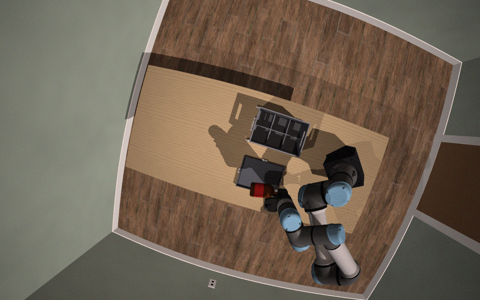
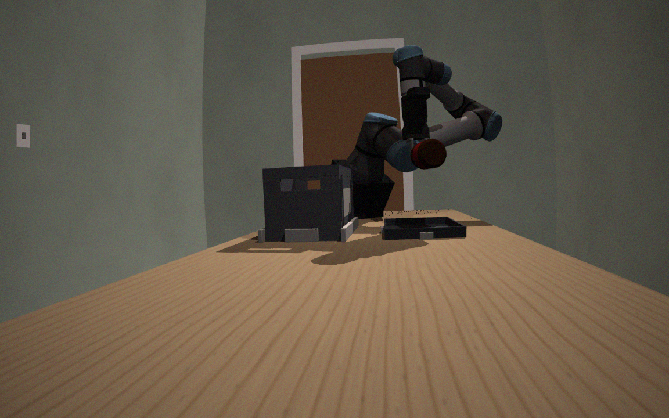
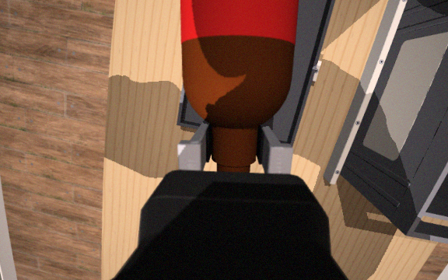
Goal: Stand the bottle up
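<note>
A brown bottle with a red label [image 1: 258, 189] [image 2: 428, 154] [image 3: 239, 78] hangs in the air, lying about level, well above the tray. My gripper [image 3: 234, 134] is shut on its neck, one finger on each side; the fingertips are small or hidden in the top and exterior views. The bottle's base points away from the arm, toward the exterior camera. The shallow dark tray [image 1: 244, 175] [image 2: 404, 233] [image 3: 310, 83] lies flat on the table. In the top view the bottle covers part of the tray's lower edge.
The tall dark crate [image 1: 279, 148] [image 2: 300, 208] [image 3: 426, 163] with six compartments stands beside the tray, with a gap between them. The wooden table's edge [image 1: 182, 183] runs near the tray on the side away from the crate.
</note>
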